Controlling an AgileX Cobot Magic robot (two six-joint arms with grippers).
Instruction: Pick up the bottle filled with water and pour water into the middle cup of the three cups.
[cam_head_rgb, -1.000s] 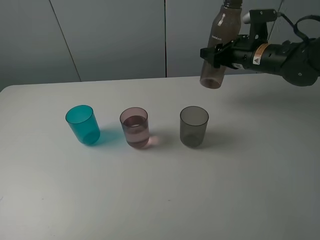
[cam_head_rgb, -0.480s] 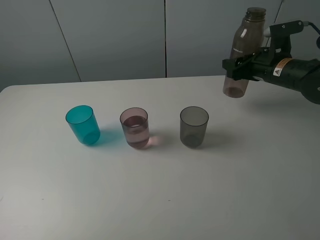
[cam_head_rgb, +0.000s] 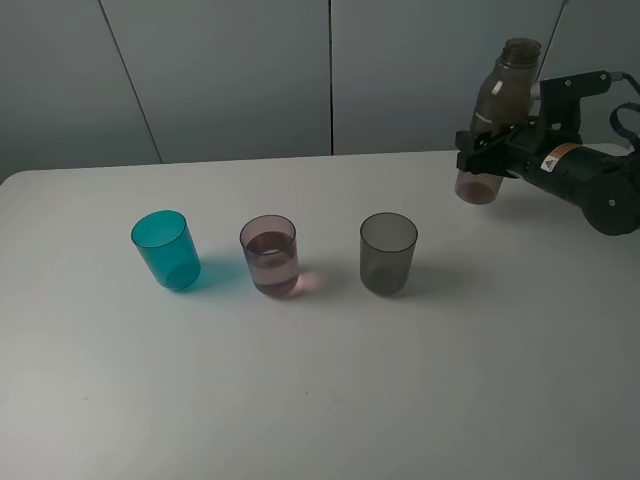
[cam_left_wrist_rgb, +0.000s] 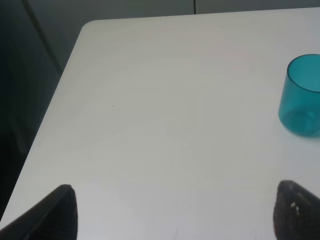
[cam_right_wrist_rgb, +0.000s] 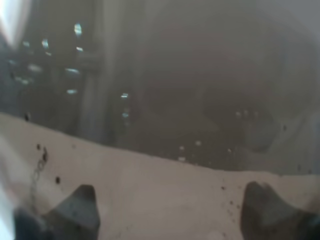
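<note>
Right gripper (cam_head_rgb: 492, 152) clenched on bottle (cam_head_rgb: 496, 120), upright, upper right of frame. Pink cup (cam_head_rgb: 269, 255) centre-left, holds water. Left gripper (cam_left_wrist_rgb: 172, 210) released, idle.

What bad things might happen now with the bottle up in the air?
1. The bottle has no cap and hangs above the table, held only by the right gripper. If it tips or slips, any water left inside might spill.

2. The pink cup already holds water. A bump from the arm could knock it over, or the grey cup beside it.
</note>
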